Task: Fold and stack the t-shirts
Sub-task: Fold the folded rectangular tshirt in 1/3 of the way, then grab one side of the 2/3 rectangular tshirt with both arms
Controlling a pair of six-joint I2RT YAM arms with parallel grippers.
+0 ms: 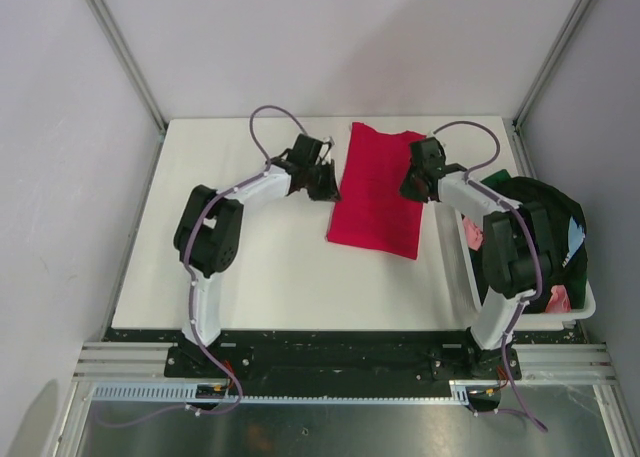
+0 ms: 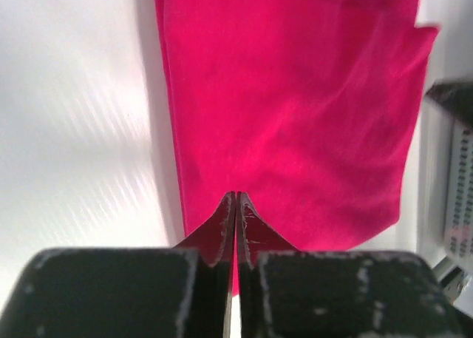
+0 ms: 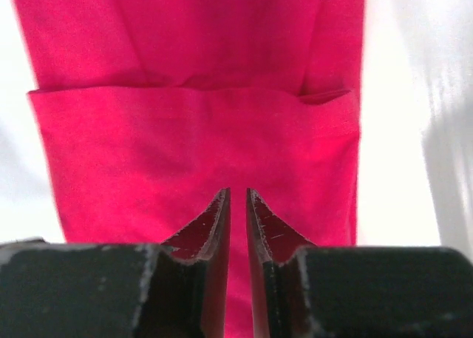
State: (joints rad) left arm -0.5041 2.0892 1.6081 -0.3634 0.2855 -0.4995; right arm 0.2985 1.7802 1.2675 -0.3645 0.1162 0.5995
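Both should pinch level: left gripper [image 2: 236, 197] is closed tight, right gripper [image 3: 238, 194] barely parted, neither visibly holding the red shirt [image 1: 377, 192].

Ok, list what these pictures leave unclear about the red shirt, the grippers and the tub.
- Wrist views: neither the left gripper nor right gripper pinches the red t-shirt; that much is clear.
- Top view: how many shirts fill the tub; the right arm covers them.
- Wrist views: t-shirt's far end, cut off by the frame edge.
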